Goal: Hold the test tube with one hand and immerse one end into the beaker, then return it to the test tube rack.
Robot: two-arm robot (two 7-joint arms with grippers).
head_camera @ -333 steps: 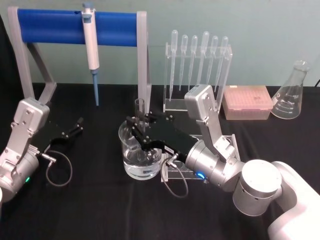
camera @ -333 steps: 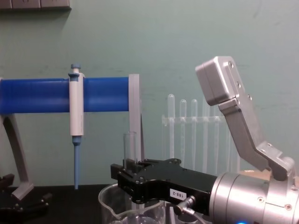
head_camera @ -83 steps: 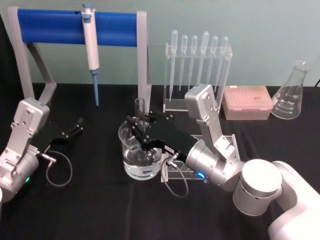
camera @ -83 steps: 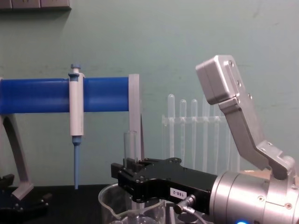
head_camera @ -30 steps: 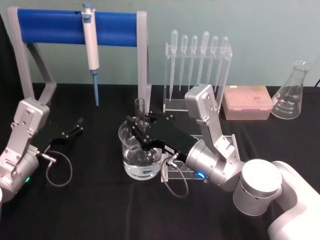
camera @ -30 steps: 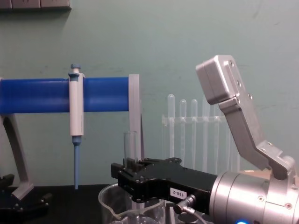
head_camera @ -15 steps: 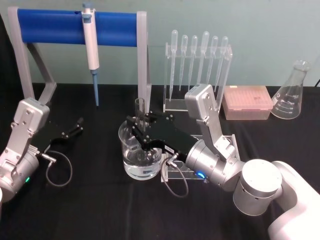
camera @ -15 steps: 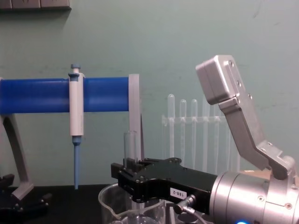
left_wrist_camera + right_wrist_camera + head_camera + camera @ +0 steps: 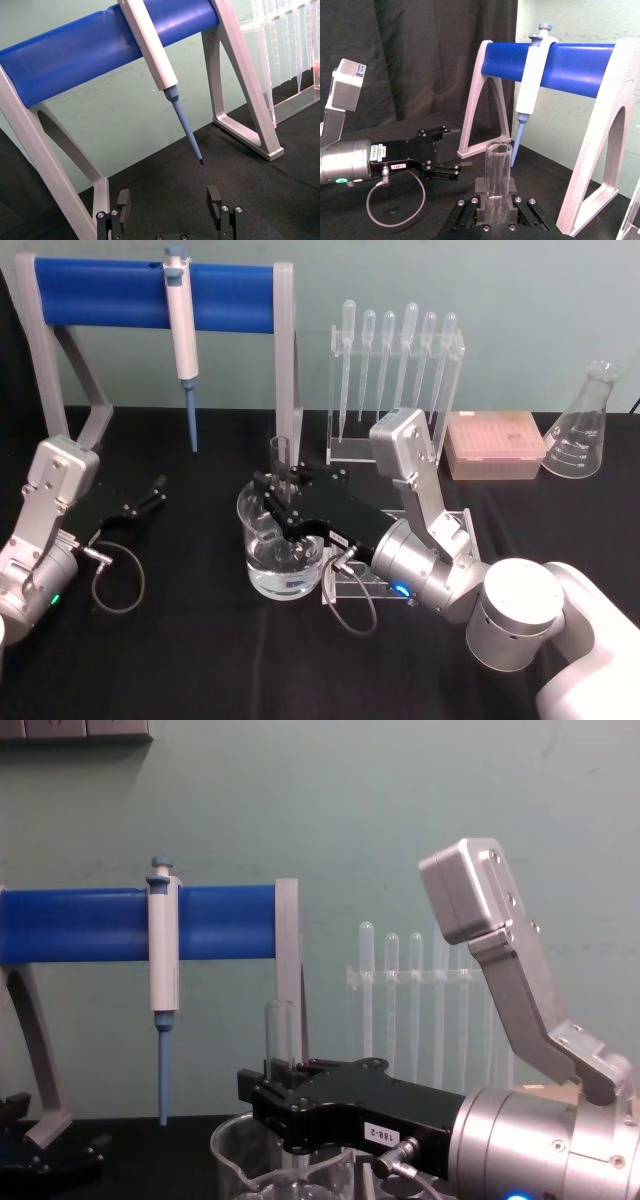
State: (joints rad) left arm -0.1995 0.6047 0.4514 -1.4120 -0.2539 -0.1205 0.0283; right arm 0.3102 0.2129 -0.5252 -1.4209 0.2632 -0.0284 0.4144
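My right gripper is shut on the clear test tube and holds it upright over the beaker. The tube's open rim stands above the black fingers, as the right wrist view shows on the test tube. Its lower part goes down inside the beaker, which holds some clear liquid; the gripper body hides how deep the end reaches. In the chest view the test tube rises from the right gripper above the beaker's rim. My left gripper rests open at the table's left, away from the glassware.
A blue-barred stand with a white-and-blue pipettor stands behind. A clear rack of plastic pipettes, a pink box and a conical flask sit at the back right. A clear holder lies under my right wrist.
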